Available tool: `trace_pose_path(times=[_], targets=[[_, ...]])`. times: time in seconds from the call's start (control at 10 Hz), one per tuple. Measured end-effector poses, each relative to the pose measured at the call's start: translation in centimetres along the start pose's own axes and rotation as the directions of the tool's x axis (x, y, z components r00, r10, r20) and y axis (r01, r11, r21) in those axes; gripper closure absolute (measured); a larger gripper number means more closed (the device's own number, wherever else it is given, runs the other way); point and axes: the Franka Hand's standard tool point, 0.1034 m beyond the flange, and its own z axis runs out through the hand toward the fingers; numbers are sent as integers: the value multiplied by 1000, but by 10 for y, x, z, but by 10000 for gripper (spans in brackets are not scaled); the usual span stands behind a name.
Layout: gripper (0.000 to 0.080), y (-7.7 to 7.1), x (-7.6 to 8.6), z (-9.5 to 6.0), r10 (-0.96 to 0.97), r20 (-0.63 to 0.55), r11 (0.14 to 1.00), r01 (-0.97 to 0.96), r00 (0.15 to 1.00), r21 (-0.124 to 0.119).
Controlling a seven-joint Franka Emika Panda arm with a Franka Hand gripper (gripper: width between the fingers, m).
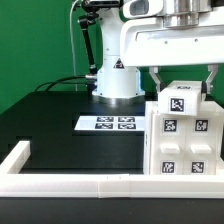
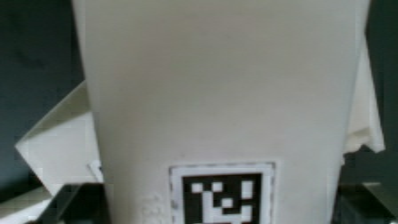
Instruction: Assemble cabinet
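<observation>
The cabinet (image 1: 184, 132) stands upright on the black table (image 1: 55, 135) at the exterior view's right, just behind the long white border rail (image 1: 100, 183). Its near face carries several square black-and-white tags; a separate white block held above it bears more.

The gripper (image 1: 182, 78) is directly above this block — one finger (image 1: 157, 78) descends on each side of it, so the jaws hold it above the cabinet. The pads press on it.

In the wrist view the held white block fills much of the frame, one tag low on it.

The marker board (image 1: 112, 123) lies flat on the table near the arm's white base (image 1: 117, 80) — apart from the cabinet.
</observation>
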Motion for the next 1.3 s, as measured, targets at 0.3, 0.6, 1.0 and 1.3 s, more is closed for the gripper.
trace_pose_path(times=[0.3,0.6,1.0,1.3], targets=[[243,2,-5,-1,329,-23,944,-328,944,17],[243,5,-4,-1,572,-10,819,-572,820,42],[243,3,-5,-1,798,20,601,-798,602,46],[243,2,-6,-2,951,51,304,-952,306,37]])
